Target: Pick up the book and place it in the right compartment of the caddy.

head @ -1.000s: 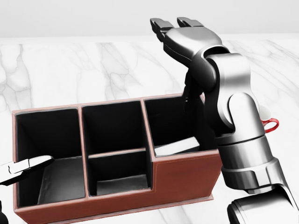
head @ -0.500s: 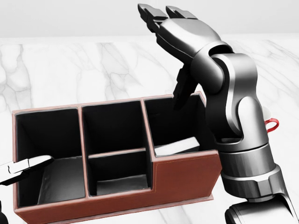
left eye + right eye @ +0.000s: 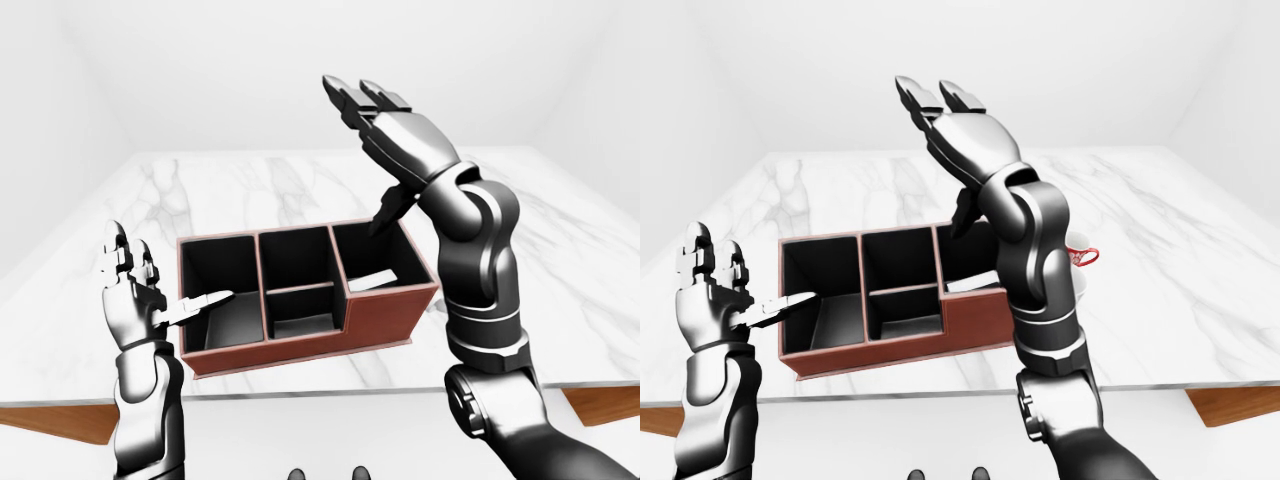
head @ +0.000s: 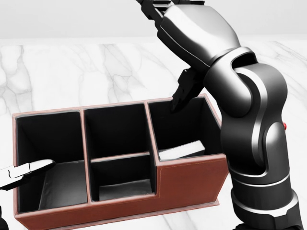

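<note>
The brown caddy (image 4: 188,181) with black compartments stands on the marble table (image 3: 250,180). A pale book (image 4: 183,151) lies flat in its right compartment, with nothing touching it. My right hand (image 3: 385,150) is raised above that compartment, open and empty, its fingers spread upward. Its thumb (image 4: 184,90) points down toward the compartment's far rim. My left hand (image 3: 150,290) is open to the left of the caddy. Its thumb (image 4: 26,171) reaches over the left compartment's edge.
A white mug with a red handle (image 3: 1083,258) stands to the right of the caddy, mostly hidden by my right forearm. The table's near edge runs across the bottom of the eye views, with brown floor pieces (image 3: 600,405) at the corners.
My right hand has lifted higher and drifted left, its fingertips now leaving the head view's top edge. The forearm now covers most of the mug. Book, caddy and left hand are unmoved.
</note>
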{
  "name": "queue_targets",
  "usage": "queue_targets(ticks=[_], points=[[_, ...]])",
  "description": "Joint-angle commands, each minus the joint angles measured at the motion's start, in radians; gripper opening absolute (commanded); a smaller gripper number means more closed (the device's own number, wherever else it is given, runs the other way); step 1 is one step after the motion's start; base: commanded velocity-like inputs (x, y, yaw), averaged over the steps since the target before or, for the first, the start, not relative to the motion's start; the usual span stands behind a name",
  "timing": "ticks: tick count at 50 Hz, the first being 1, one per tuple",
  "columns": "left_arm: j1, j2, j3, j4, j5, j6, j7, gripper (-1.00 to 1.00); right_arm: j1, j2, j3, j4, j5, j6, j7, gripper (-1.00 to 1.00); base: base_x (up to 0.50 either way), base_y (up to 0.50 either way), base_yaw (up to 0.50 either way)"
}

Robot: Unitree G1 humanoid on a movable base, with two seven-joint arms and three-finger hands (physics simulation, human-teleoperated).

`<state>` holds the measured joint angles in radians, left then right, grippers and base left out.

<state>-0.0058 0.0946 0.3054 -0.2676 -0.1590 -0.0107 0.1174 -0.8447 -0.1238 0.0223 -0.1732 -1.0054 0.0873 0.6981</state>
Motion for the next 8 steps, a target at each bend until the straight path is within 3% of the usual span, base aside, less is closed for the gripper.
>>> queue_targets(ticks=[1,8], points=[[0.000,0.000,0.000,-0.002,0.000,0.003,0.000,1.00,0.020,0.011,-0.006,-0.126,0.008,0.000,0.000,1.00,0.00,0.00,0.00],[0.001,-0.001,-0.001,-0.001,0.002,0.000,0.000,1.00,0.052,-0.001,-0.013,-0.212,0.030,0.000,0.000,1.00,0.00,0.00,0.00]])
